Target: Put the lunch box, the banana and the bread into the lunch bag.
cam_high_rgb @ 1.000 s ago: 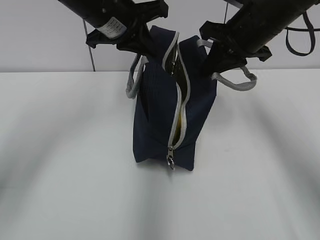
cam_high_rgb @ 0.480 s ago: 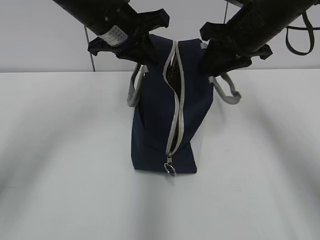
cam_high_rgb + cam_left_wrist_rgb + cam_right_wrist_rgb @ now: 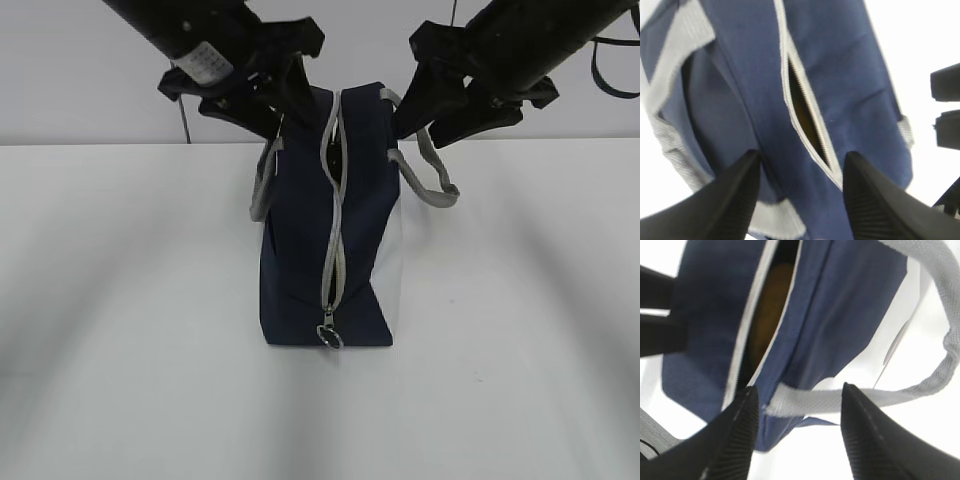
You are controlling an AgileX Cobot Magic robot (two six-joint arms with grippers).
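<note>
Lunch bag (image 3: pixel 325 240) upright at table (image 3: pixel 130 350) centre, navy fabric, white panel on right side, grey zipper part open along top, ring pull (image 3: pixel 330 338) hanging at near end. Grey handles droop each side. Something yellow-brown visible through the gap. Left gripper (image 3: pixel 262 115) and right gripper (image 3: pixel 425 112) both released, jaws spread above bag's far end, holding nothing.
</note>
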